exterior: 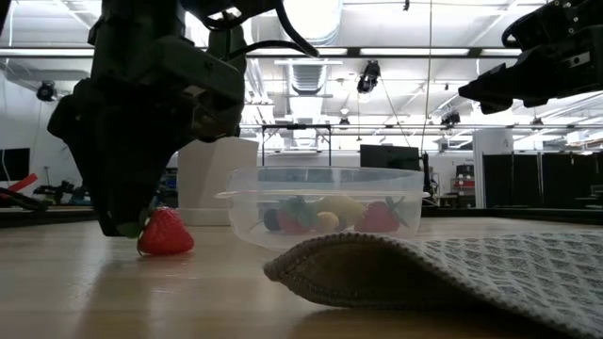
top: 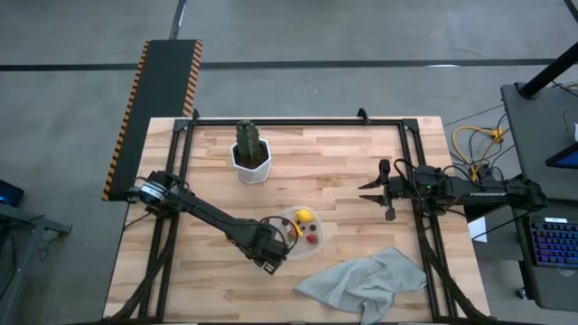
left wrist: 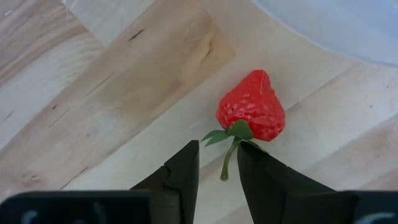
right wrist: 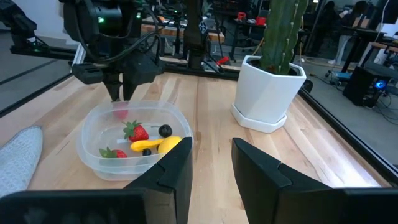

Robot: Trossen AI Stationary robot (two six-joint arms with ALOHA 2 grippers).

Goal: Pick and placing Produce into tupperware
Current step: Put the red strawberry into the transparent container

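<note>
Straddling the green stem of a red strawberry (left wrist: 252, 106), the left tool (left wrist: 217, 163) stands low over the counter (top: 334, 171), its fingers narrowly apart around that stem. Just beyond it sits the tupperware (top: 318, 244), holding a lemon (right wrist: 166, 144), strawberries (right wrist: 137, 132) and dark berries (right wrist: 164, 130). Off to the far side, the right tool (right wrist: 211, 167) hangs above the counter, its fingers slightly apart and holding nothing.

strawberry (top: 274, 246) from above: my left gripper (top: 271, 252) covers it beside the tupperware (top: 318, 246); I cannot make it out.
berries in the tupperware: dark specks from above, too small to count.
tupperware at my left wrist: only a blurred pale rim (left wrist: 348, 31), cut off at the corner.
cactus (right wrist: 285, 31) at my right wrist: top cut off.
</note>
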